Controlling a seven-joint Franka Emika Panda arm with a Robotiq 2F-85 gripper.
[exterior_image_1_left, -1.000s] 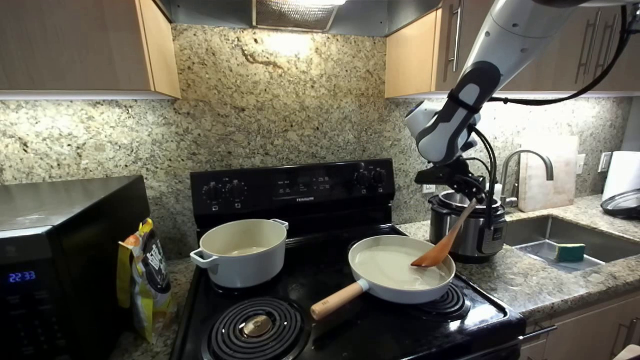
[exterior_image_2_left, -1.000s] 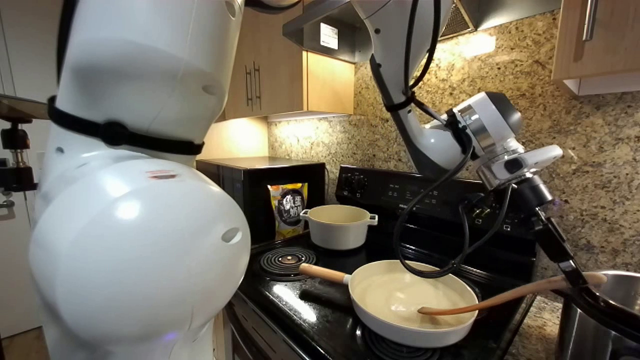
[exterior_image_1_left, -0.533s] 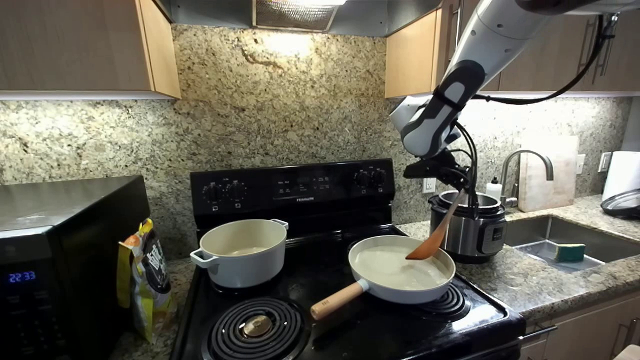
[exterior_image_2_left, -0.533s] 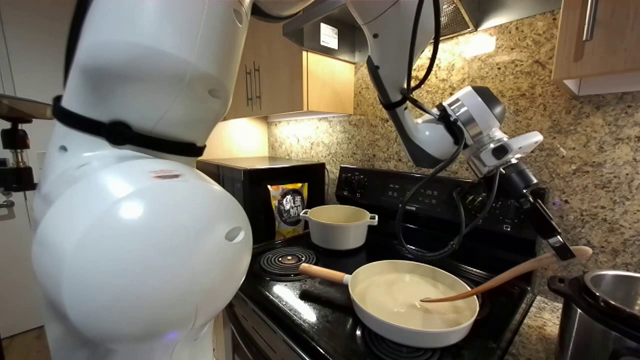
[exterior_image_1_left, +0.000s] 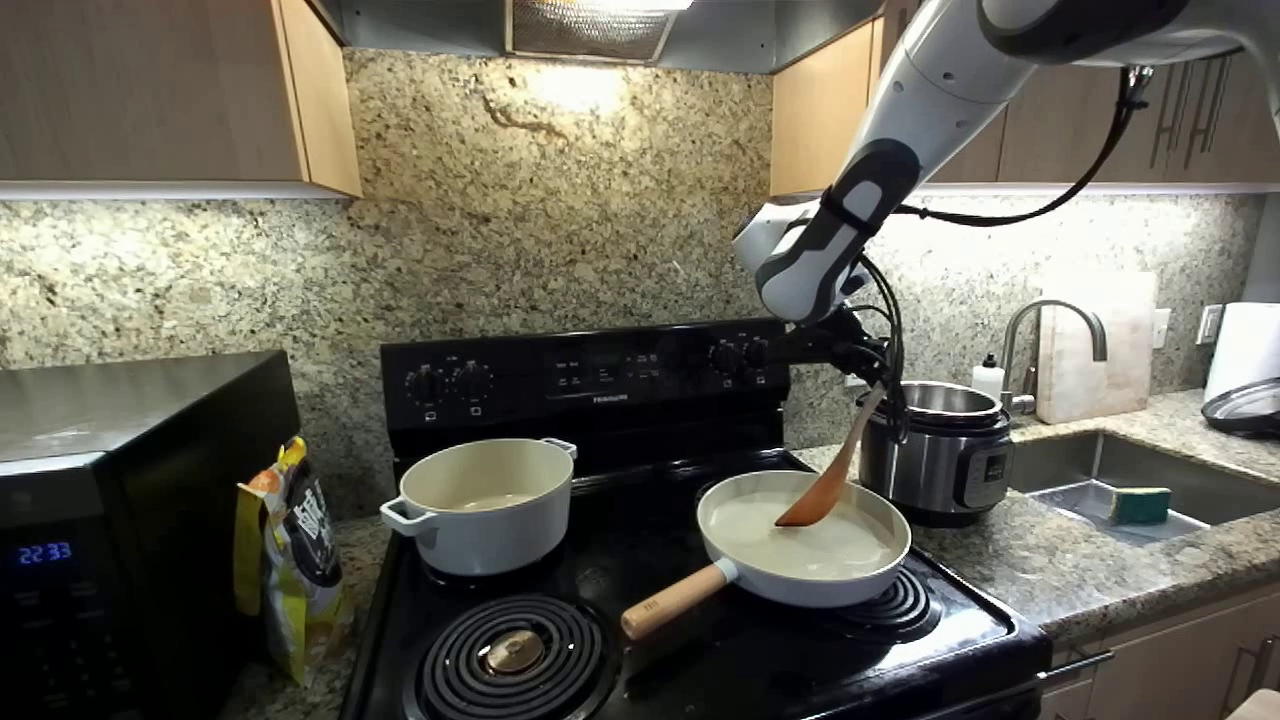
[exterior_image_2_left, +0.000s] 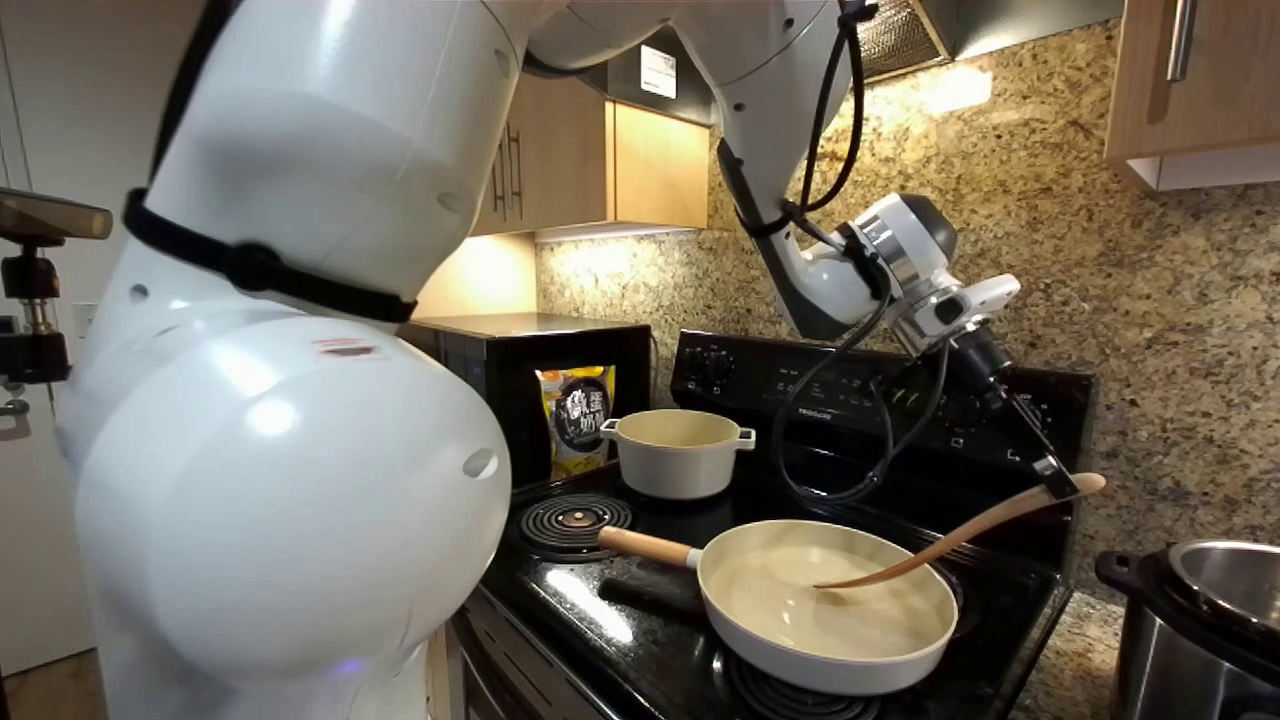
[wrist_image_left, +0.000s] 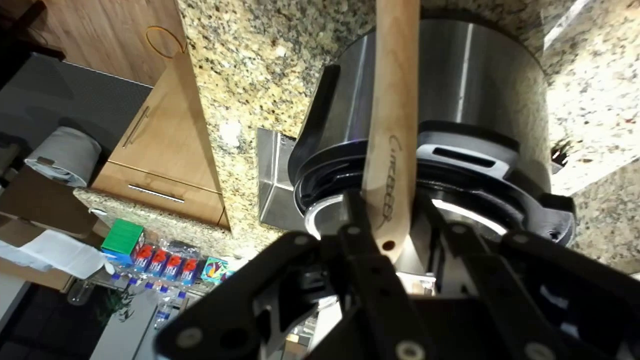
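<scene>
The arm slants down above the stove, its gripper clamped on a wooden spatula; only the wrist view shows the lettering on its handle.

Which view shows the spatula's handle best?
The wrist view: the handle shows close-up in the end effector, its lettering and end hole clear. In both exterior views it is smaller, slanting up from the pan, the lettering unreadable.
</scene>
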